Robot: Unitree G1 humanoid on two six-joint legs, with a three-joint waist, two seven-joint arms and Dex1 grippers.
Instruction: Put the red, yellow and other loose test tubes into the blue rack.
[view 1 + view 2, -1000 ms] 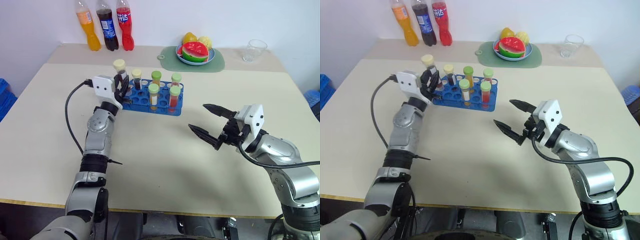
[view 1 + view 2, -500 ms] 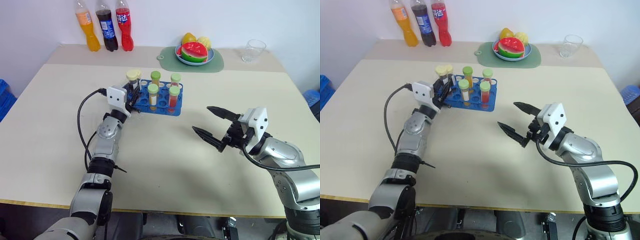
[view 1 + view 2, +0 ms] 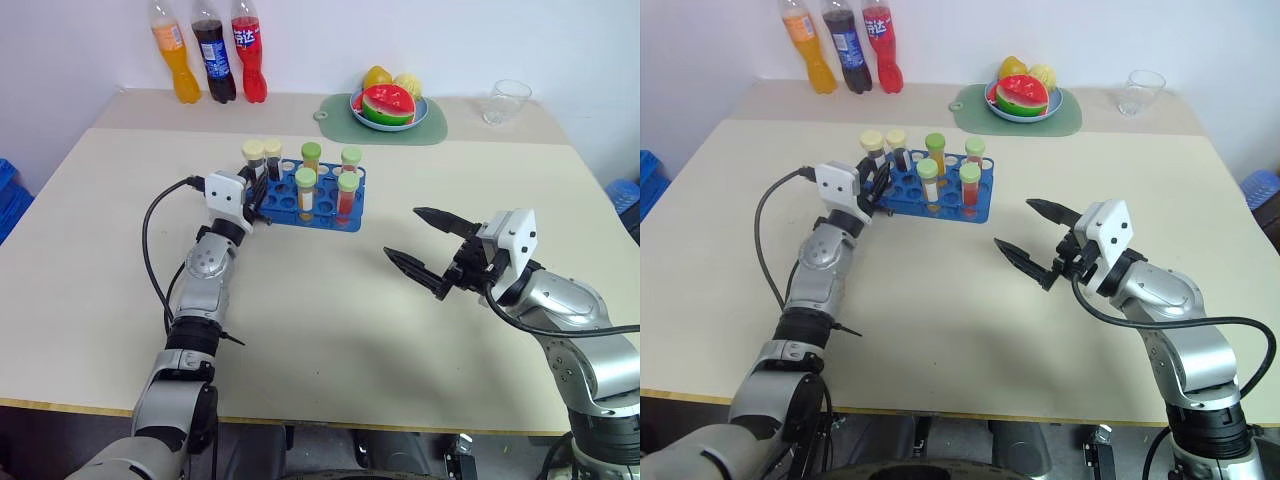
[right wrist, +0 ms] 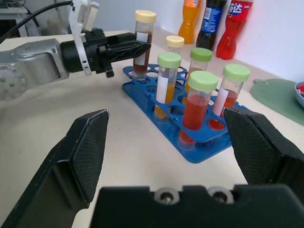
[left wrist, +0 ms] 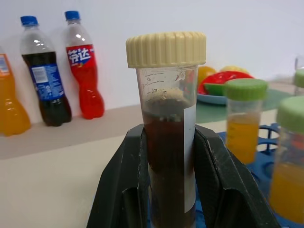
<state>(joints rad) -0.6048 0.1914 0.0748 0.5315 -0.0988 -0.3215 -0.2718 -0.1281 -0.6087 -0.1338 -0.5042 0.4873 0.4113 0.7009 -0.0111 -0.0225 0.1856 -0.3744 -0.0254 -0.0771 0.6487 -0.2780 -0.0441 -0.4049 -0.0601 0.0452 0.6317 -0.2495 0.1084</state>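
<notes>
The left end effector (image 3: 256,190) is clamped on the dark brown tube (image 5: 167,156), the one with the cream cap. The tube stands pretty much upright, long axis vertical, cap pointing up, and its lower end sits right at the near-left corner of the blue rack (image 3: 325,218), upper middle of the head-camera frame. Whether the bottom is actually seated in a hole can't be made out. The wrist shot shows the two black fingers (image 5: 124,190) pressed against the tube's sides about halfway down.

The rack already carries five more tubes, all standing vertical with caps up: a second cream-capped dark one (image 3: 272,158) just behind the held tube, plus four green-capped ones (image 3: 346,195) with orange and red liquid.

The right end effector (image 3: 426,252) hangs over the bare surface (image 3: 320,330) at the right of the frame, well apart from the rack, jaws spread wide with nothing in them, pointing toward the rack.

Three soda bottles (image 3: 210,50) line the back wall, upper left.
</notes>
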